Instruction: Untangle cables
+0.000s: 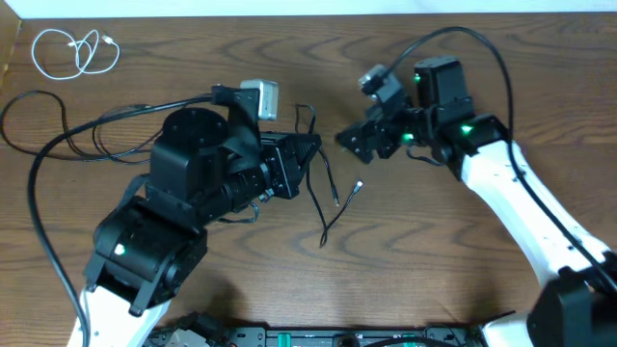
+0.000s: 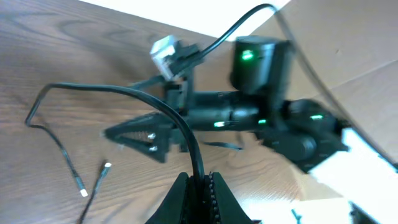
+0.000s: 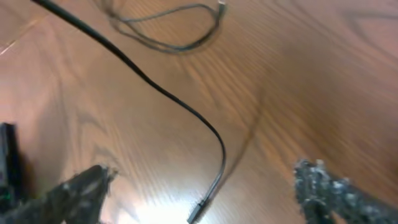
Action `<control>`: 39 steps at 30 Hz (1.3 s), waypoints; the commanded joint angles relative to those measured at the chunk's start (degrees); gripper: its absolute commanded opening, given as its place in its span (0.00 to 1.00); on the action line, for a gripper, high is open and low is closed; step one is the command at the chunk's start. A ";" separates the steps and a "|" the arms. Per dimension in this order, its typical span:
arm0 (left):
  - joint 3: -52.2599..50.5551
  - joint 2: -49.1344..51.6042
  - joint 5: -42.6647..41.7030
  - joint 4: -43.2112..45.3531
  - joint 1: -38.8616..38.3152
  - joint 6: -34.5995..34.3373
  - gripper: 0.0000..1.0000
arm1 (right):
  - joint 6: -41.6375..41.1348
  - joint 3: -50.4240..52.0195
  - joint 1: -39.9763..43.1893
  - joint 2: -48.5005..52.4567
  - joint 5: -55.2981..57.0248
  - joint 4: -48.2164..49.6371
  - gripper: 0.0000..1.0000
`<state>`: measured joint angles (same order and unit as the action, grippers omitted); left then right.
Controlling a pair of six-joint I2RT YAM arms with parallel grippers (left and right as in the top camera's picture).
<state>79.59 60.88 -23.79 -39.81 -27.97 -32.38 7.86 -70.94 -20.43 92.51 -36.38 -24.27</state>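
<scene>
My left gripper [image 2: 198, 186] is shut on a black cable [image 2: 112, 91]. The cable arcs up from the jaws, runs left and drops to a plug end [image 2: 81, 190] hanging in the air. Another black plug [image 2: 106, 167] end hangs beside it. From overhead the left gripper [image 1: 310, 146] is at the table's middle, with the black plug ends trailing below it. My right gripper [image 1: 349, 140] faces it, wide open and empty. In the right wrist view its fingers [image 3: 202, 186] straddle a black cable's plug end [image 3: 198, 211] hanging above the wood. The white cable [image 1: 72, 50] lies coiled at the far left.
The arms' thicker black wires [image 1: 58, 135] loop over the left and right of the wooden table [image 1: 434, 260]. Another thin dark cable loop [image 3: 174, 34] lies further off in the right wrist view. The two grippers are close together.
</scene>
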 commanded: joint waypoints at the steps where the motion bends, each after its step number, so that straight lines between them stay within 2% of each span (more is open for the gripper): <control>1: 0.26 -3.19 0.26 1.79 0.02 -7.06 0.07 | 5.20 -0.57 -0.48 3.34 -11.67 3.65 0.99; 4: 0.26 -4.61 0.28 2.84 0.02 -8.76 0.08 | 6.64 -0.57 -0.68 5.90 -17.92 6.19 0.99; 13: 0.26 -5.38 0.26 2.99 0.02 -9.99 0.08 | 4.39 -0.57 -3.30 10.67 -25.62 14.73 0.99; 20: 0.26 -5.40 0.24 3.02 0.02 -11.89 0.08 | 4.42 -0.57 -7.19 10.80 -19.98 14.88 0.99; 24: 0.26 -5.40 0.26 3.10 0.02 -11.89 0.08 | 3.52 -0.57 -8.94 10.80 -19.23 18.14 0.99; 26: 0.26 -5.40 0.24 3.26 0.02 -11.91 0.07 | 2.12 -0.57 -9.53 10.80 -19.26 20.00 0.96; 31: 0.26 -5.40 -2.21 4.39 0.02 -11.89 0.07 | 0.72 -0.57 -11.54 10.80 -19.10 23.28 0.61; 32: 0.26 -5.42 -2.34 4.57 0.02 -11.87 0.07 | 0.70 -0.57 -11.91 10.80 -18.95 23.28 0.39; 33: 0.26 -5.42 -2.32 4.50 0.02 -11.85 0.07 | -0.02 -0.57 -11.93 10.80 -18.58 23.21 0.24; 35: 0.24 -5.38 -2.25 4.46 0.02 -11.69 0.08 | -2.45 -0.57 -11.87 10.80 -18.36 23.12 0.18; 37: 0.24 -5.27 -0.66 4.09 0.02 -10.97 0.08 | -5.03 -0.57 -11.41 10.80 -18.38 23.10 0.01; 39: 0.24 -5.27 2.80 2.71 0.02 -10.99 0.07 | -8.15 -0.57 -10.80 10.69 -18.38 23.08 0.01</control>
<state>79.57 55.61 -24.84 -36.10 -27.97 -43.88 5.69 -70.98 -32.01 102.76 -54.87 -1.21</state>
